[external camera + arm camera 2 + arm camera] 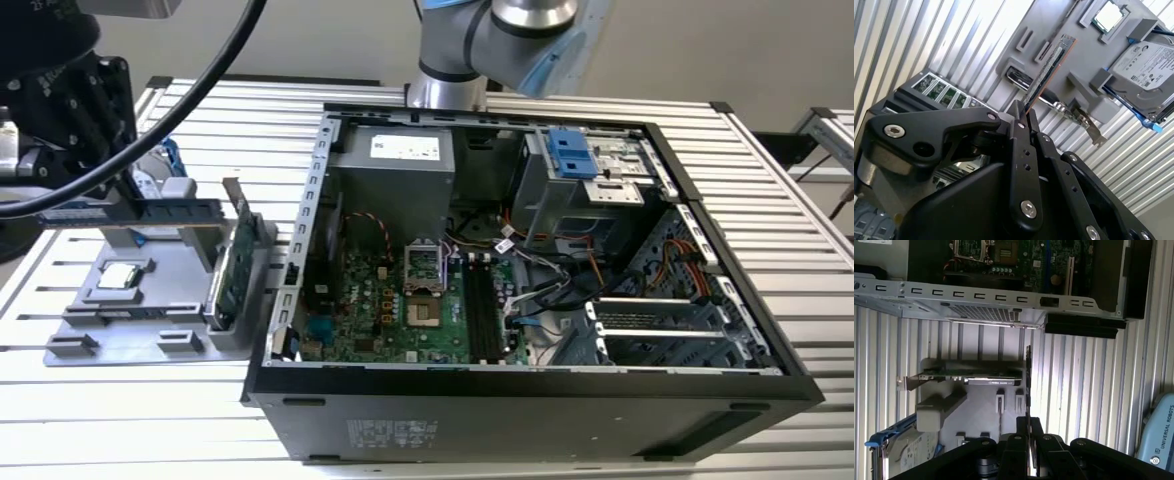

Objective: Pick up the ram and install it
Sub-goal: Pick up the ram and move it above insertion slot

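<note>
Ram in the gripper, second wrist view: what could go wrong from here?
1. The gripper pinches the ram by a thin edge, with most of it jutting past the fingertips; it may pivot or slip.
2. The expansion card stands in the grey tray close beside the ram; a sideways move might clip it.
3. The case wall stands between ram and motherboard; a low approach could strike it.

- In the exterior view, the arm (461, 45) shows a silver and pale blue joint.
- The pincer (1023, 117) has its black fingers (1021, 165) closed tight on the middle of the ram (1046, 70).
</note>
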Robot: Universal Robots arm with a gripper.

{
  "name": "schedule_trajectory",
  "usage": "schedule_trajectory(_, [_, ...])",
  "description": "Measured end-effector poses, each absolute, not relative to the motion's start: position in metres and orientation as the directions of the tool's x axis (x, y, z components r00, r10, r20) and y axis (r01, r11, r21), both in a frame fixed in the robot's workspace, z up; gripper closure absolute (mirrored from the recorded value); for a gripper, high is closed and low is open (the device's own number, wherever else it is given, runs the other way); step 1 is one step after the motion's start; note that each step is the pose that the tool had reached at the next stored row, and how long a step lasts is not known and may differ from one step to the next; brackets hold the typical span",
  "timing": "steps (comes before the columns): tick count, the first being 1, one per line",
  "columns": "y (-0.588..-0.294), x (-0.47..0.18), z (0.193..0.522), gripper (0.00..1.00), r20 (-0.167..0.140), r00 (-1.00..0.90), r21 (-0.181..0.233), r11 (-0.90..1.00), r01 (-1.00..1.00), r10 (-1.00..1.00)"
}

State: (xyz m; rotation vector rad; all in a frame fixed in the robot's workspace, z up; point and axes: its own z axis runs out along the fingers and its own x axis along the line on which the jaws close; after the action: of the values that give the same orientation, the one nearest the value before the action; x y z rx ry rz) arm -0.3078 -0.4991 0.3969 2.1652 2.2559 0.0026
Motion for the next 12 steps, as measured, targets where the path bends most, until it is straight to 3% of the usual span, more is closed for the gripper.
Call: schedule_trajectory(12, [-0.4991, -0.2983, 0.3968, 1.0, -0.009, -0.041, 0.011, 0.041, 0.999, 0.999])
